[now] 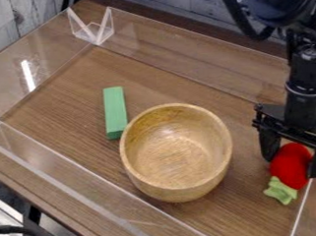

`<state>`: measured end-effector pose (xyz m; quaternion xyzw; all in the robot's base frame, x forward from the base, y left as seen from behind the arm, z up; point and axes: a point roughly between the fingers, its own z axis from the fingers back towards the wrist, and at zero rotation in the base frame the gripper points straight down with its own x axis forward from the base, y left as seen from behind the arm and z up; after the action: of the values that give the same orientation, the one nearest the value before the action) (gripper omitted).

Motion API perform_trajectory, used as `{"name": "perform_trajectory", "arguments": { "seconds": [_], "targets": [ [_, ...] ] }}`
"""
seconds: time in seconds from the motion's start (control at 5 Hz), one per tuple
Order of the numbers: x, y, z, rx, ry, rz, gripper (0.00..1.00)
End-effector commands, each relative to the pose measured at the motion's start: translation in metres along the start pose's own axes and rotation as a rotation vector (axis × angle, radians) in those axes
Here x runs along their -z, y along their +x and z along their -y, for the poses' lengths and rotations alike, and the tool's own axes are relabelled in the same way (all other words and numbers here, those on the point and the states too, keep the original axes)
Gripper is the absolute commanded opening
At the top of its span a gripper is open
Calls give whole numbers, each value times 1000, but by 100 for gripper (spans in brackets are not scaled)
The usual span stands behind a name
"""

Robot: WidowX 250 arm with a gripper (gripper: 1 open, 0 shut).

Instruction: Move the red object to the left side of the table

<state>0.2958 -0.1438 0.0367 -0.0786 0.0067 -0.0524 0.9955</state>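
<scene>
1. The table has clear acrylic walls, and the red object lies at its far right edge, just beside the right wall; a descending finger could catch that wall and spoil the grasp.
2. The wooden bowl sits near the fruit, directly on the route leftward; a low carry risks knocking it into the green block, which it nearly touches.
3. The gripper hangs straight down with jaws spread wide around the fruit's top, not yet pinching; closing off-centre could squirt the rounded toy sideways.
4. Its leafy end pokes out below, and could snag.
</scene>
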Motion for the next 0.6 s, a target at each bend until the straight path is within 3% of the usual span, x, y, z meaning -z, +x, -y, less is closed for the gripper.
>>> {"name": "perform_trajectory", "arguments": {
  "seconds": [0.0,0.2,0.4],
  "targets": [
    [-13,11,8,-12,-9,68,100],
    [-12,14,14,-19,-8,85,100],
    [-13,15,15,44,-10,84,100]
  ]
}}
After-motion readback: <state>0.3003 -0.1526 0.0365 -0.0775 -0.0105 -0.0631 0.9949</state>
